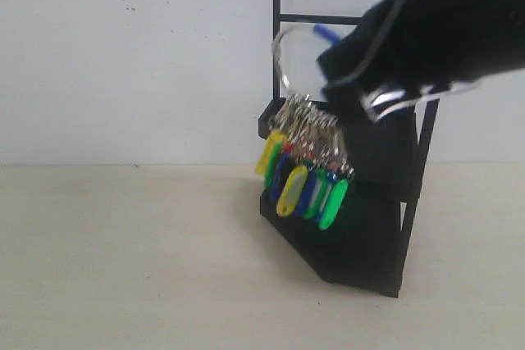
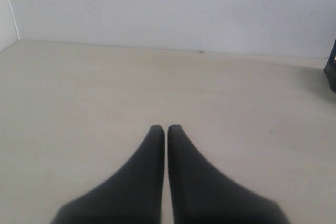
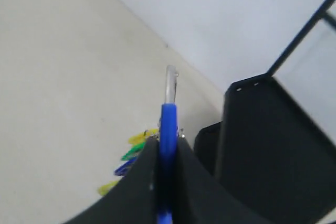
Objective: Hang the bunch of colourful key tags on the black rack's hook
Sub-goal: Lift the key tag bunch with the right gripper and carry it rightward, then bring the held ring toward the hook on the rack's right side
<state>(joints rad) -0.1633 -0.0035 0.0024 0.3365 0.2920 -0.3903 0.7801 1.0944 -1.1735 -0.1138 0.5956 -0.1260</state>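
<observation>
- Exterior view: the black rack (image 1: 369, 235) stands on the pale table (image 1: 123, 268) against a white wall (image 1: 123, 55), at about 4 o'clock from the middle of the picture.
- The right hand (image 1: 340, 51) comes in from 2 o'clock as a blurred black mass. It is level with the rack's upper crossbars.
- The colourful key tag bunch (image 1: 308, 174) is off the table, in the air in front of the rack's left side.
- The bunch hangs from a big metal ring (image 1: 283, 55), with the yellow, green and blue tags clustered at the ring's 6 o'clock.
- A blue loop (image 1: 326, 33) sits at the ring's 2 o'clock, where the right hand meets it.
- The ring seems to overlap the rack's left upright bar. The blur is too heavy to say whether it touches the frame or rests on any hook.
- Right wrist view: the right hand (image 3: 166, 153) is pinching the blue loop (image 3: 168, 124) between its two dark fingers (image 3: 144, 182).
- The metal ring (image 3: 170, 85) rises edge-on beyond the fingertips.
- A few yellow, green and blue tags of the bunch (image 3: 131, 153) peek out beside one finger.
- One black tray of the rack (image 3: 262, 145) is close beside the hand.
- Left wrist view: the left hand (image 2: 166, 129) has its fingers pressed together with nothing between them, over bare table (image 2: 79, 103). A sliver of the rack (image 2: 332, 69) shows at the frame edge.
</observation>
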